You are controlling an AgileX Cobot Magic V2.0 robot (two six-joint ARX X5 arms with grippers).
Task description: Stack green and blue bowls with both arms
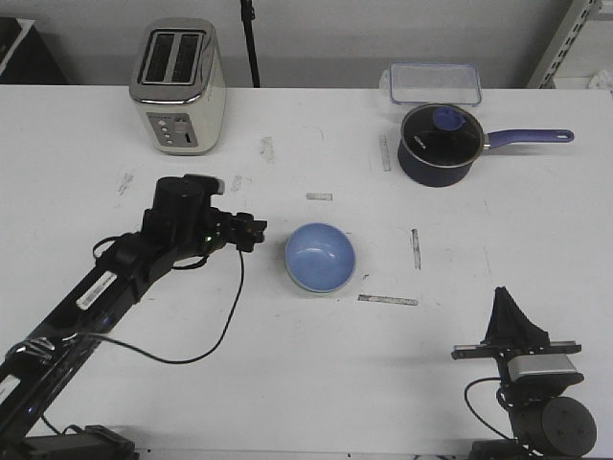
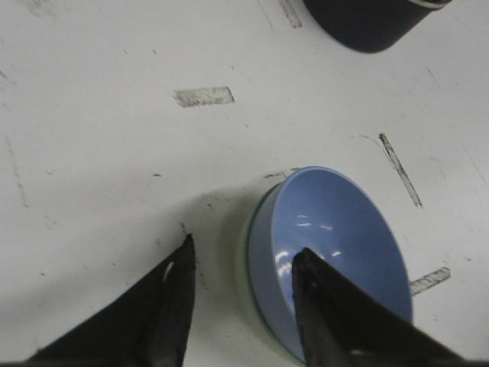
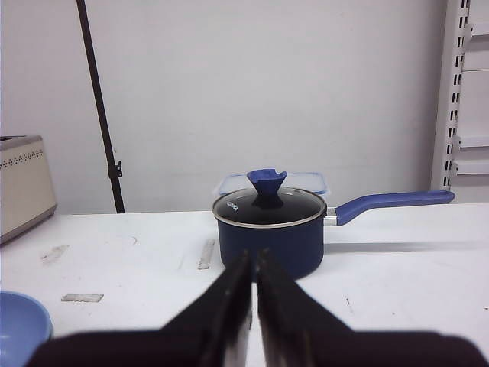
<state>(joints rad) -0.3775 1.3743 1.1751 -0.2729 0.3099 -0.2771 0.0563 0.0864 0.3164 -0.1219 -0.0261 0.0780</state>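
Observation:
The light blue bowl (image 1: 320,255) sits nested inside the pale green bowl at the table's middle. In the left wrist view only a thin green rim (image 2: 246,264) shows around the blue bowl (image 2: 336,245). My left gripper (image 1: 251,231) is open and empty, just left of the bowls, with a small gap to them in the front view. In its wrist view (image 2: 244,248) one finger stands before the blue bowl and the other over the table. My right gripper (image 1: 503,299) is shut and empty at the near right, well apart from the bowls; its wrist view (image 3: 254,256) shows the blue bowl's edge (image 3: 19,325).
A cream toaster (image 1: 178,86) stands at the back left. A dark navy saucepan (image 1: 439,144) with lid and long handle stands at the back right, a clear container (image 1: 433,82) behind it. Tape marks (image 1: 387,300) lie near the bowls. A black cable (image 1: 206,331) loops from the left arm.

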